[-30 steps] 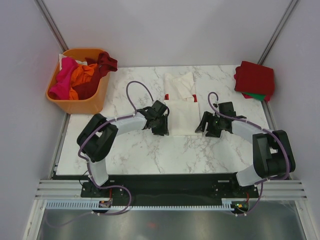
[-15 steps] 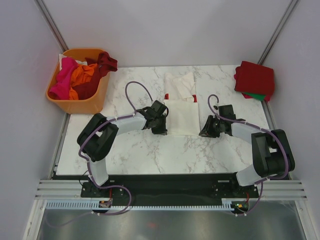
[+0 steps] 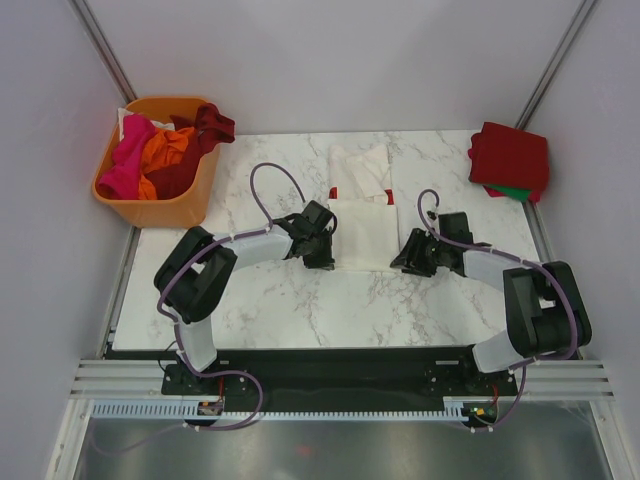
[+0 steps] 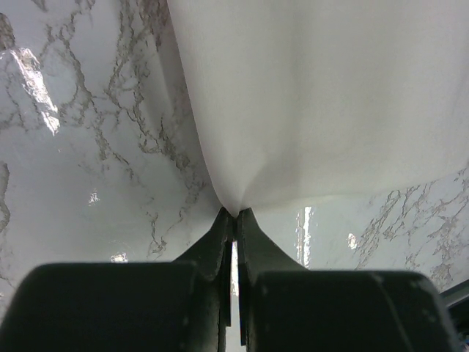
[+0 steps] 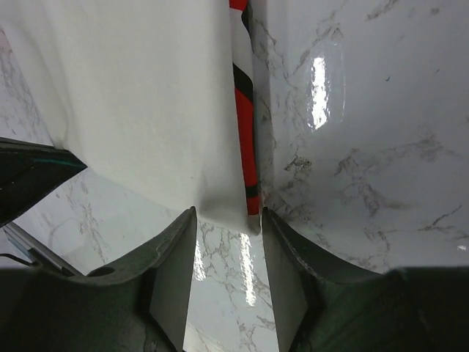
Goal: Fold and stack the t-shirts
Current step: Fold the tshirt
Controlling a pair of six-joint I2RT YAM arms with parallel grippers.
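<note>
A cream-white t-shirt (image 3: 362, 225) with red print lies partly folded at the middle of the marble table (image 3: 270, 300). My left gripper (image 3: 328, 260) sits at its near left corner. In the left wrist view that gripper (image 4: 235, 214) is shut on the white cloth (image 4: 315, 110), which puckers at the tips. My right gripper (image 3: 402, 262) is at the near right corner. In the right wrist view it (image 5: 228, 216) stands open, with the shirt's corner (image 5: 146, 95) and a strip of red print (image 5: 249, 132) lying between its fingertips, not pinched.
An orange basket (image 3: 160, 212) at the far left holds pink, orange and dark red tees (image 3: 160, 150). A folded red tee (image 3: 510, 155) lies on a green one (image 3: 512, 190) at the far right corner. Grey walls close in both sides.
My left gripper has shut on the shirt's near left corner. My right gripper slid left onto the near right corner, and its jaws narrowed.
</note>
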